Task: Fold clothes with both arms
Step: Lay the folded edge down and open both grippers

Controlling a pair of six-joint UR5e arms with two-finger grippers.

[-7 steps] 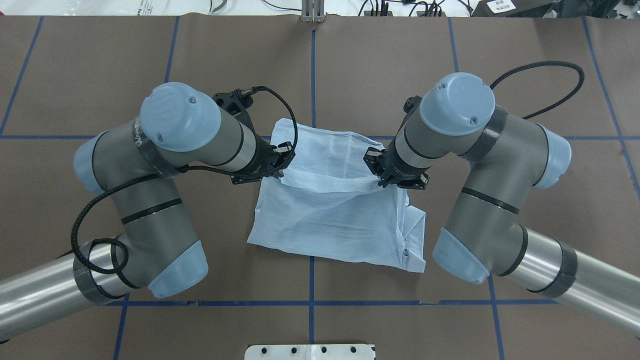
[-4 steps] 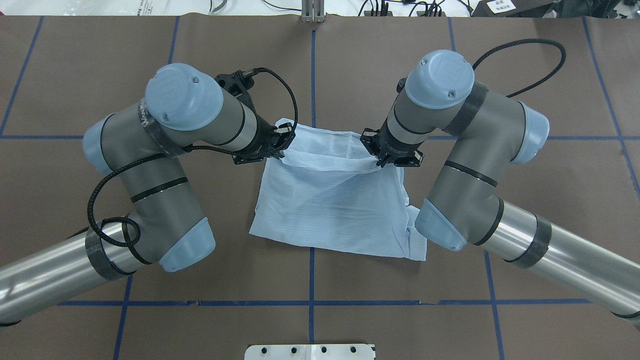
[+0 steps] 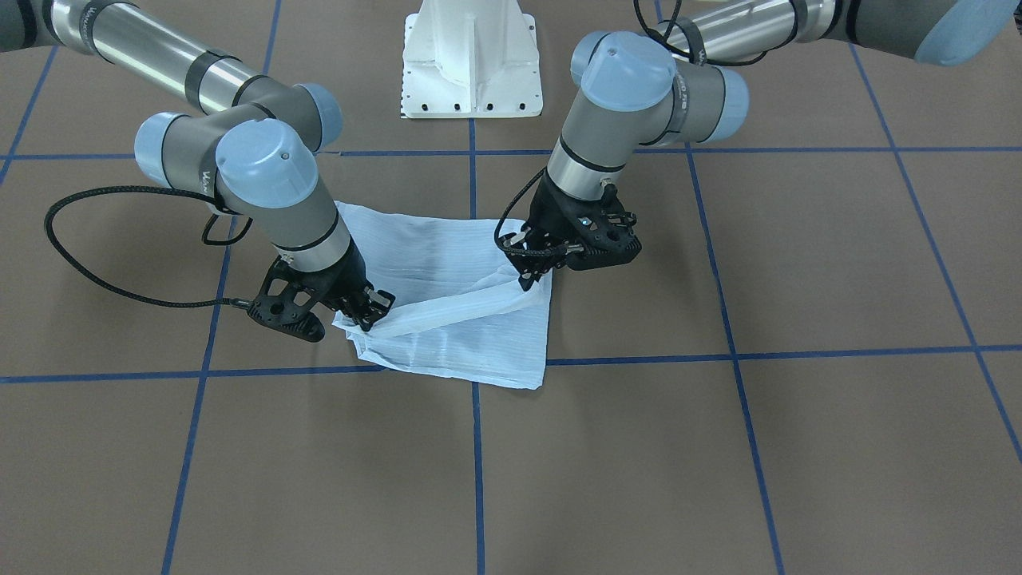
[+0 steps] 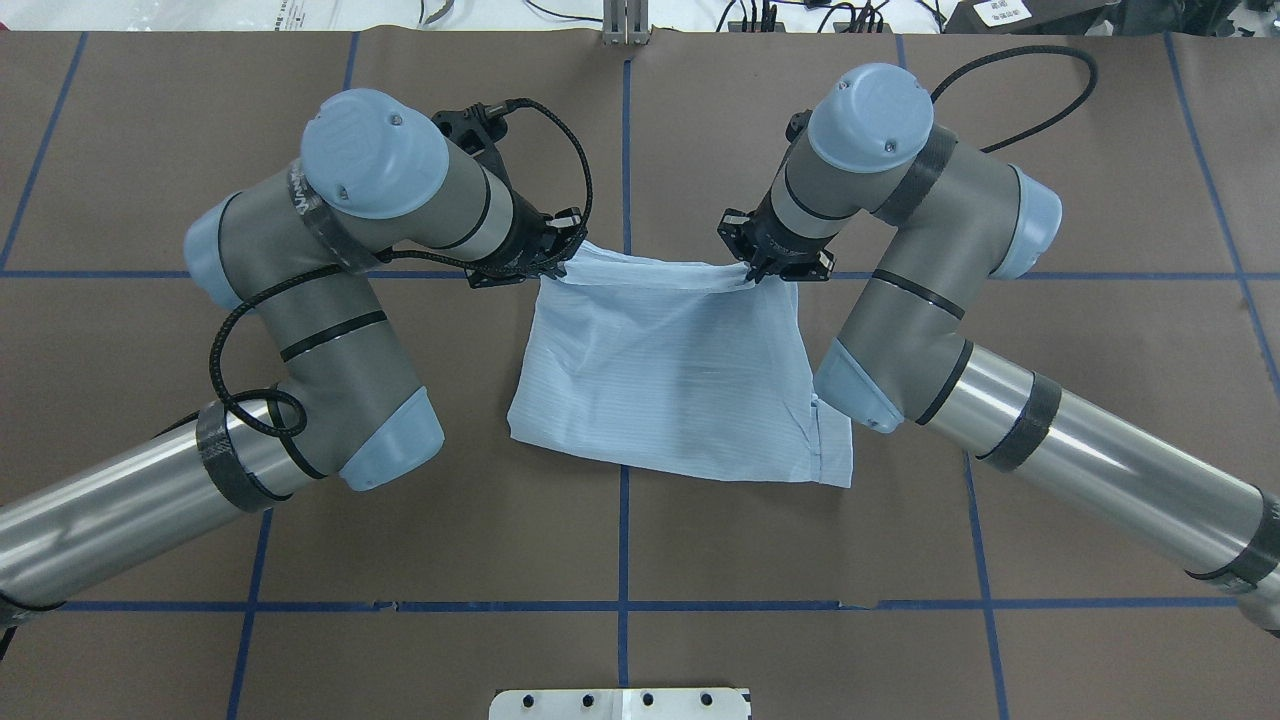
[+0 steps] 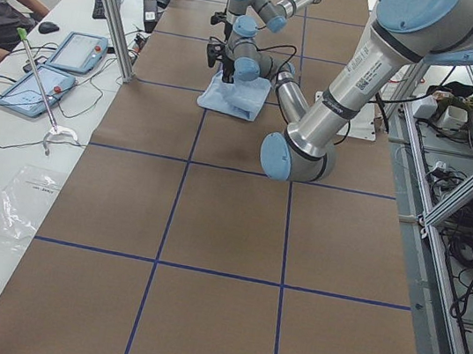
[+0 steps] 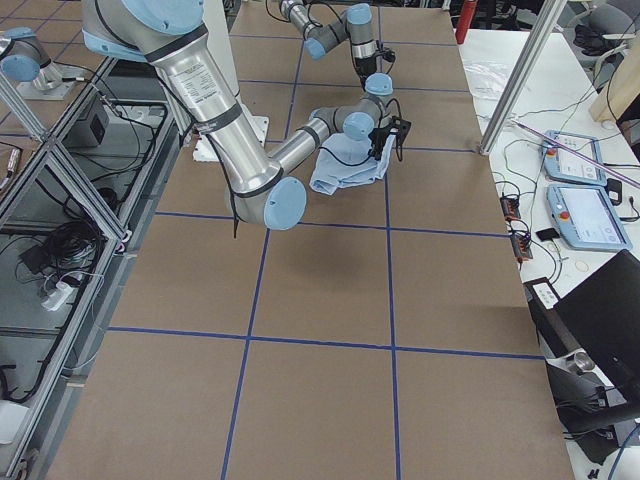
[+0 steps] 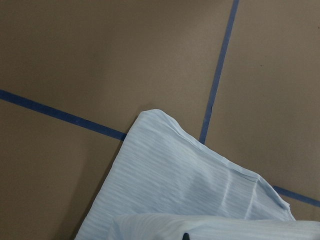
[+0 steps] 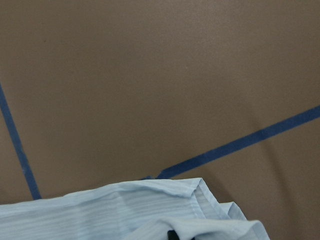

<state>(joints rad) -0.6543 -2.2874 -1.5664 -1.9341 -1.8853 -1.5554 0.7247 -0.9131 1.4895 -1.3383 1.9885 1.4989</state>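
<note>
The shirt (image 4: 680,380) lay in a folded, roughly four-sided packet on the brown surface (image 4: 200,150), about midway between its robot-side edge and its far edge, and straddled the centre blue tape line (image 4: 624,540). A stitched band ran down the packet's side on the robot's right, ending at the corner nearest the robot. The left arm (image 4: 330,330) and the right arm (image 4: 940,270) both reached to the packet's far edge, one at each far corner. The left arm's jaws were closed on the upper layer at the far-left corner, and the right arm's jaws were closed on the same layer at the far-right corner. In the front-facing view the shirt (image 3: 471,335) showed this gripped layer drawn into a narrow band between the two sets of jaws, lifted slightly clear of the layer beneath. The lower layer lay flat on the surface and projected past the band toward the far edge, one corner reaching just over a crosswise tape line. Both wrist views showed that flat lower layer, with the gripped fold crossing the bottom of each. The white pedestal base (image 3: 473,60) stood at the robot-side edge, well apart from the shirt.
</note>
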